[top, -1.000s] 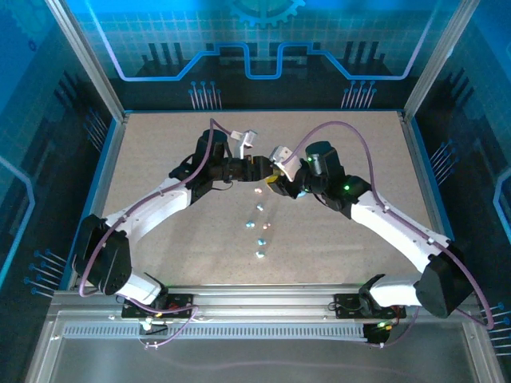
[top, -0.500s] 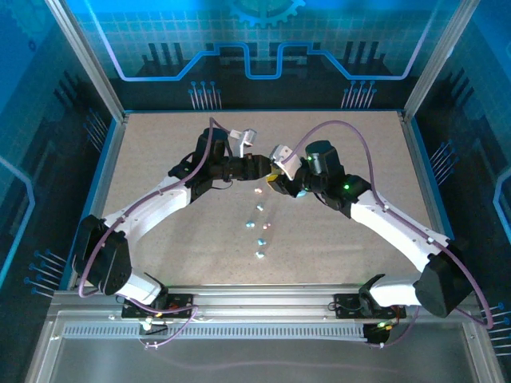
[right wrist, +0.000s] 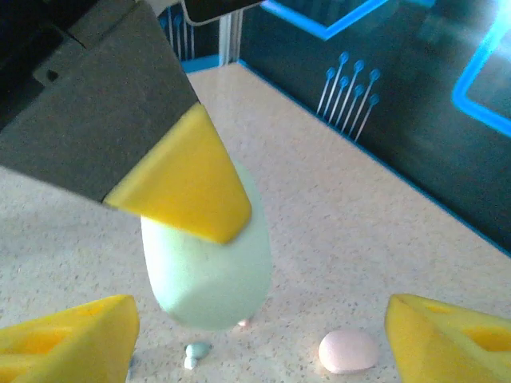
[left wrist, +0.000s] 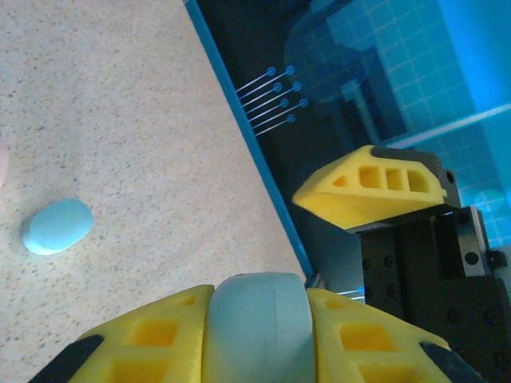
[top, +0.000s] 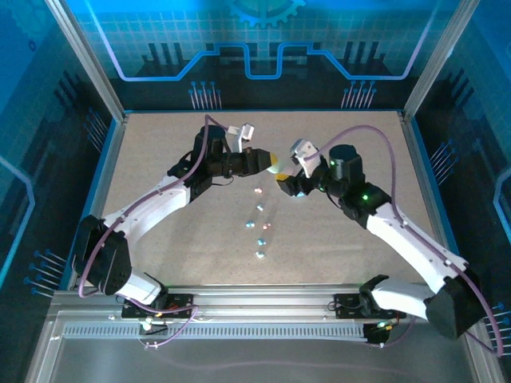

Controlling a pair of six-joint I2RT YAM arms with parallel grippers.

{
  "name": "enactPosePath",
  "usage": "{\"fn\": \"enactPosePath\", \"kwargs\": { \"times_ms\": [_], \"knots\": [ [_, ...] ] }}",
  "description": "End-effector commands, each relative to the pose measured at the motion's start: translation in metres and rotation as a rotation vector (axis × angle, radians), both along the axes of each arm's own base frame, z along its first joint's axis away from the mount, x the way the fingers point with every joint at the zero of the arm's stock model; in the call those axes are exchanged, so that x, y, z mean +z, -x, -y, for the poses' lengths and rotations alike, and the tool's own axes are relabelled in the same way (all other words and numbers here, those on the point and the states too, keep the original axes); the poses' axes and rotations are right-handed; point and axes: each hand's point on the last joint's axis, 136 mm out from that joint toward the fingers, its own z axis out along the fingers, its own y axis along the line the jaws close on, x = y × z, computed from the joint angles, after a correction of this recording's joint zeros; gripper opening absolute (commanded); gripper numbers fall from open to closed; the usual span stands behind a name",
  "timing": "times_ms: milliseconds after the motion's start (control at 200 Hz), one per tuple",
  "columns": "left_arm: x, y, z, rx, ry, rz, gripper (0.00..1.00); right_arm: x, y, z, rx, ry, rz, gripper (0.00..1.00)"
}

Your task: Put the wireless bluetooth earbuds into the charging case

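Top view: my left pincer [top: 268, 163] clamped tight on pale green case [right wrist: 209, 271], case held off table [top: 160, 152], mid-table toward far side. Right wrist view: my right pincer [right wrist: 255, 333] spread wide, nothing between its jaws, just beside case, not touching it. Earbuds [top: 260, 223] loose on table in ragged line, pink and teal, nearer my bases than case. Pink earbud [right wrist: 349, 351] lies on table below case; teal case [left wrist: 56, 226] on table off to side in left wrist view
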Motion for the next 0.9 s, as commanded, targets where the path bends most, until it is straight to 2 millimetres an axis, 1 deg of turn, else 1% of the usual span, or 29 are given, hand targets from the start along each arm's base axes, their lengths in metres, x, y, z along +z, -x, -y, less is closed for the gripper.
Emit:
{"fn": "enactPosePath", "kwargs": {
  "times_ms": [0,40,75,85,95,145,185,255,315,410,425,455,605,896],
  "knots": [
    [0.026,0.004,-0.001,-0.007,0.099,0.007,0.08,0.009,-0.005,0.003,0.022,0.043,0.147,0.78],
    [0.029,0.005,-0.001,-0.009,0.105,0.009,0.08,0.000,-0.005,0.005,0.020,0.089,0.145,0.74],
    [0.030,0.006,-0.001,-0.012,0.109,0.007,0.08,0.003,-0.007,0.007,0.010,0.076,0.142,0.73],
    [0.031,0.006,-0.001,-0.015,0.111,0.007,0.08,-0.004,-0.005,0.008,0.016,0.074,0.129,0.73],
    [0.030,0.006,-0.001,-0.016,0.111,0.006,0.08,-0.005,-0.003,0.007,0.027,0.066,0.126,0.74],
    [0.032,0.008,0.000,-0.023,0.119,0.003,0.08,0.002,0.006,0.001,0.096,0.007,0.141,0.73],
    [0.034,0.009,0.000,-0.030,0.128,0.004,0.08,0.009,0.009,-0.002,0.123,-0.035,0.165,0.72],
    [0.037,0.011,0.002,-0.044,0.141,0.009,0.08,0.017,0.005,-0.005,0.124,-0.074,0.191,0.70],
    [0.038,0.012,0.002,-0.054,0.145,0.006,0.08,0.019,0.001,-0.007,0.123,-0.079,0.194,0.70],
    [0.040,0.014,0.002,-0.058,0.147,0.010,0.09,0.024,0.001,-0.012,0.150,-0.094,0.204,0.67],
    [0.040,0.015,0.001,-0.056,0.146,0.010,0.09,0.030,0.000,-0.013,0.153,-0.105,0.227,0.67],
    [0.039,0.015,0.001,-0.055,0.146,0.009,0.09,0.033,0.000,-0.014,0.160,-0.114,0.240,0.66],
    [0.040,0.017,0.000,-0.054,0.145,0.013,0.09,0.039,-0.001,-0.018,0.180,-0.127,0.252,0.60],
    [0.039,0.020,0.000,-0.059,0.146,0.008,0.09,0.048,0.004,-0.020,0.197,-0.149,0.276,0.60]
  ]
}}
